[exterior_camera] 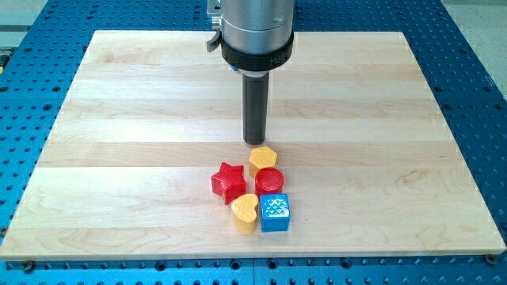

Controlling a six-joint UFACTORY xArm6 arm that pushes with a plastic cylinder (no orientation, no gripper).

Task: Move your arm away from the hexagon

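A yellow hexagon block [262, 159] lies on the wooden board [119, 119], at the top of a tight cluster below the board's middle. My tip [254, 142] stands just above the hexagon in the view, very close to its upper edge; I cannot tell if they touch. A red cylinder [269, 181] sits right below the hexagon. A red star [229, 182] lies to its lower left. A yellow heart [245, 212] and a blue cube [275, 212] sit side by side at the cluster's bottom.
The arm's grey and black body [256, 36] hangs over the board's top middle. A blue perforated table [475, 95] surrounds the board on all sides.
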